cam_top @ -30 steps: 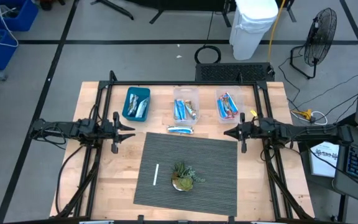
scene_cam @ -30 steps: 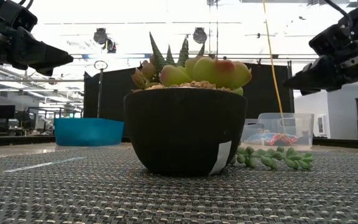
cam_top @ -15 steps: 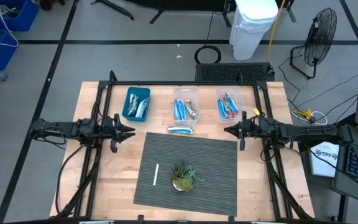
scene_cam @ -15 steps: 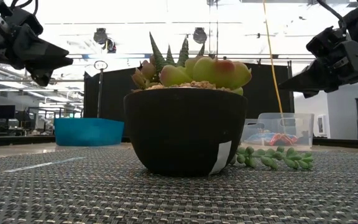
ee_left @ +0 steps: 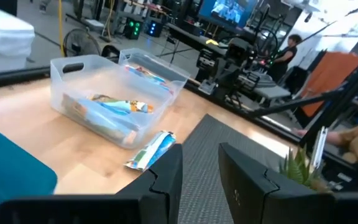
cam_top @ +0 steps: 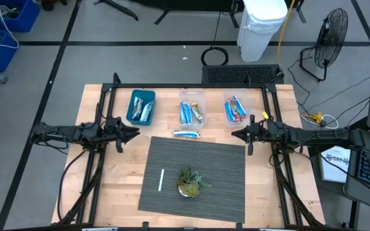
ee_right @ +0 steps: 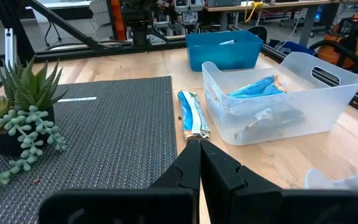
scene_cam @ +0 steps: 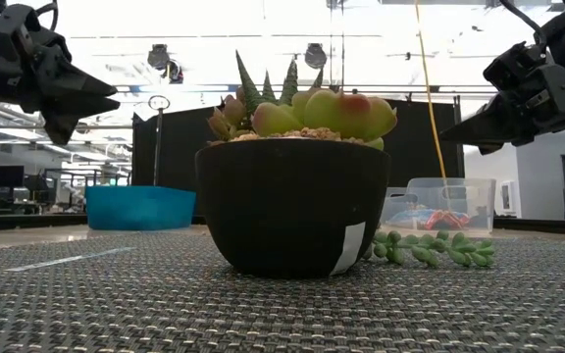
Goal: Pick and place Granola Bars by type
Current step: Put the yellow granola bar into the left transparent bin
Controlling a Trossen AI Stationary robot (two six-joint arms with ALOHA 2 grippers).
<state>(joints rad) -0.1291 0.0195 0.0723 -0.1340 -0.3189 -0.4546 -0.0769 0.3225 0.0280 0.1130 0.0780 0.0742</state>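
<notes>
A: Dark left gripper [cam_top: 133,131] at mid-left of the high view, fingers a narrow gap apart, nothing between them; it has rolled since a second ago. Right gripper [cam_top: 234,135], mid-right, stays pinched closed and empty.

B: Bars?

A: One silvery-blue granola bar [cam_top: 186,134] lies loose on the wood just above the grey mat [cam_top: 223,186], shiny and crinkled. Others sit in the blue bin [cam_top: 132,110], middle clear bin [cam_top: 192,95] and right clear bin [cam_top: 226,115].
</notes>
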